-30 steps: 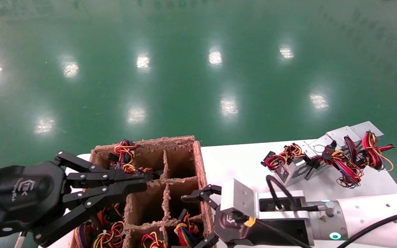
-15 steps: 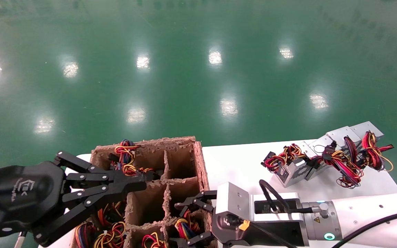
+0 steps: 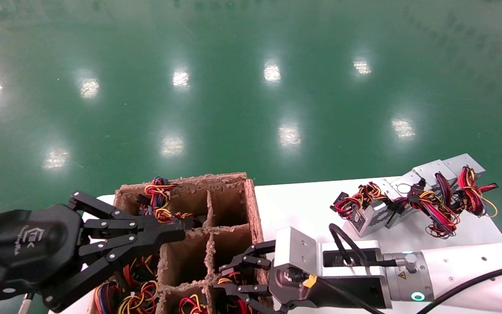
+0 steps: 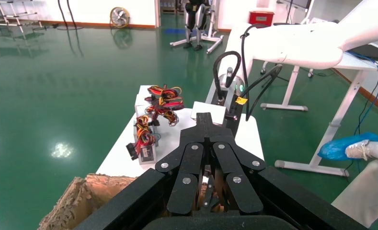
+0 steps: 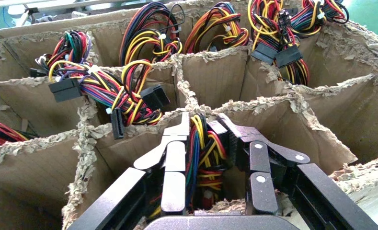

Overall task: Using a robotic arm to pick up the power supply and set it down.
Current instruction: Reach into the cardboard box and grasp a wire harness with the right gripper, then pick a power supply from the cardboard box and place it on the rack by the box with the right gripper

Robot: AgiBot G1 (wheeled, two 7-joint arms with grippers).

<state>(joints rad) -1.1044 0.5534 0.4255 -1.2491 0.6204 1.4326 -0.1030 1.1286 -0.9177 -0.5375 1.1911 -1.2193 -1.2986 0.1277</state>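
Over the cardboard divider box (image 3: 198, 226), at its near corner beside the bare table (image 3: 303, 205), the right hand (image 3: 233, 283) is reaching down into a compartment. Against the two earlier head views, it has barely moved: a second ago its fingers were already at the same cell. From the right wrist view, the right hand (image 5: 211, 143) is straddling a wire bundle (image 5: 203, 153) of red, yellow and black leads, fingers parted on either side and not yet clenched; whether the pads are touching the wires I cannot tell. The power supply itself is sitting down in that cell beneath its wires, its metal body hidden.

The left hand (image 3: 164, 231) is hovering over the far-left part of the box, clenched on nothing, unmoved across the three head views.

Three finished power supplies (image 3: 408, 196) are lying well apart from the box, at the table's far end.

My reading: the approach is ending and the grasp is beginning. Loose wires may slip, so closing deeper on the body seems safer.
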